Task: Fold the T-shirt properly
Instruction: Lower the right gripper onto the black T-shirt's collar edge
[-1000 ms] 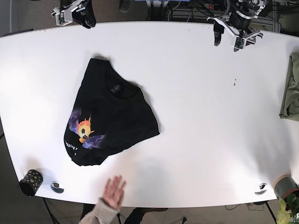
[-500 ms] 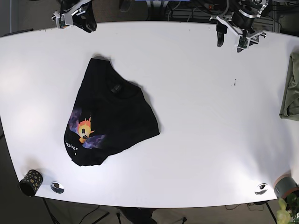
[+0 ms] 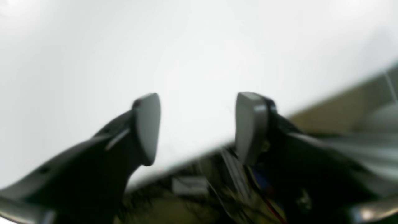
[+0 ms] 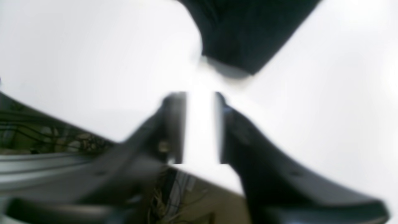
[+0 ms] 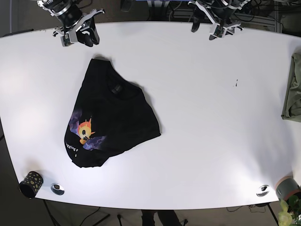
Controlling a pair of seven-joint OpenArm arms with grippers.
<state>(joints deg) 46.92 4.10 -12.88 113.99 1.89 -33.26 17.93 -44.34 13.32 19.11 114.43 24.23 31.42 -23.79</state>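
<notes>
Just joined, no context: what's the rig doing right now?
Shirt-folding setup, nothing gripped at this moment. A black T-shirt lies crumpled on the white table, not yet folded. The right gripper hangs near the far edge just beyond the shirt's top corner, jaws a little apart and empty. The left gripper is at the far edge, well away from the shirt, jaws partly open and empty. An olive garment sits at the table's side edge.

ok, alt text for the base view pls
A crumpled black T-shirt with a flame graphic lies left of centre on a white table. Both robot hands hover empty at the far edge, the right hand nearest the shirt and the left hand apart from it. An olive garment sits at the right edge.
</notes>
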